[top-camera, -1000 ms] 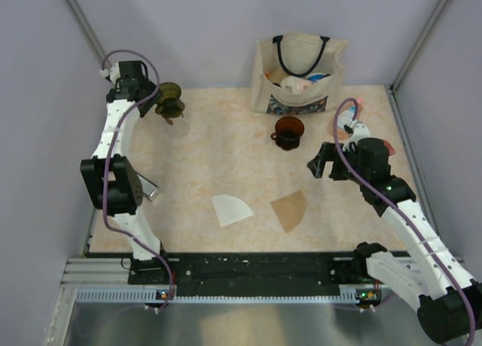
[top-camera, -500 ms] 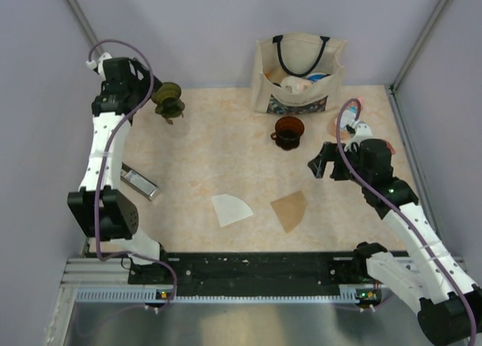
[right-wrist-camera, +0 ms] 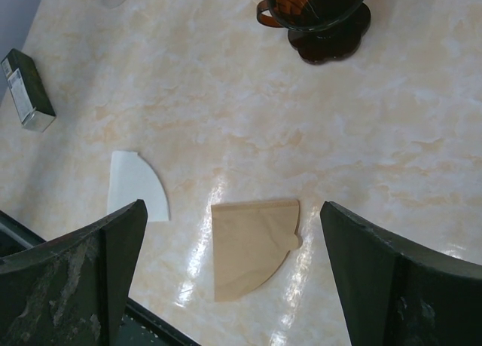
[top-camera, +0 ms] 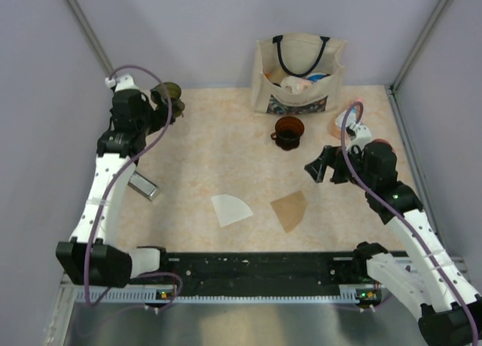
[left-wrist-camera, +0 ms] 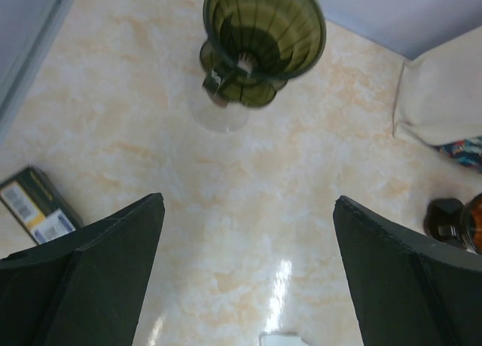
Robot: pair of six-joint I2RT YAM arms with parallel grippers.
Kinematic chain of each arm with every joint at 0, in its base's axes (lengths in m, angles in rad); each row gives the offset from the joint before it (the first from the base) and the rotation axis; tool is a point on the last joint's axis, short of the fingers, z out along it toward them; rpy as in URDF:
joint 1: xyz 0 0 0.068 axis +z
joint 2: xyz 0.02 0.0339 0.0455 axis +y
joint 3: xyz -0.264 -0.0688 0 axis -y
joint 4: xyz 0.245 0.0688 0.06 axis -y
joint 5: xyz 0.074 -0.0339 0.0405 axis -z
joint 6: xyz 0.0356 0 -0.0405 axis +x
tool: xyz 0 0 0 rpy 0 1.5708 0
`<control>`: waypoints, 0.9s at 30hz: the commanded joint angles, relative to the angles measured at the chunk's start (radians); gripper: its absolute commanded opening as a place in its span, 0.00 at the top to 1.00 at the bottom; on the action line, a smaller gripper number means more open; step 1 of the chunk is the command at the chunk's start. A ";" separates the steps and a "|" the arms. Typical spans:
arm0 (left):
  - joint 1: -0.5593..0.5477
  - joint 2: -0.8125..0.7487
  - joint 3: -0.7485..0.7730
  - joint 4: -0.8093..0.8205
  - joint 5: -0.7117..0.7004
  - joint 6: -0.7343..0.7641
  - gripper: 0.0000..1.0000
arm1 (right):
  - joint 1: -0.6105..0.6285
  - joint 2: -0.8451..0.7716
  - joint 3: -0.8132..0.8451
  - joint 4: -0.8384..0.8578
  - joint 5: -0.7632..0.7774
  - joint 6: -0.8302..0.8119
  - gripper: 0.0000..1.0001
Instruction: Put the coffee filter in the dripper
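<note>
The brown paper filter (right-wrist-camera: 252, 244), a flat fan, lies on the glossy marbled tabletop (right-wrist-camera: 422, 135) right beneath the wide-open right pincer (top-camera: 325, 169), which is the nearer arm. The ribbed amber dripper (right-wrist-camera: 316, 18) stands beyond. The left pincer (left-wrist-camera: 248, 201), also wide, faces a green dripper (left-wrist-camera: 262, 41). The filter's long axis probably runs across the jaws.

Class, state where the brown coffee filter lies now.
In the top view, the brown filter lies flat just right of the white filter, below the amber dripper.
</note>
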 commanded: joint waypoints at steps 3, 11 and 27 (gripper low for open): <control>-0.055 0.260 0.241 0.095 -0.024 0.300 0.01 | 0.001 -0.007 -0.009 0.014 0.003 -0.011 0.01; -0.189 0.608 0.632 -0.012 -0.326 0.526 0.01 | -0.001 0.007 -0.011 0.011 0.021 -0.018 0.01; -0.183 0.832 0.801 -0.006 -0.496 0.612 0.01 | -0.001 0.002 -0.008 -0.003 0.058 -0.025 0.01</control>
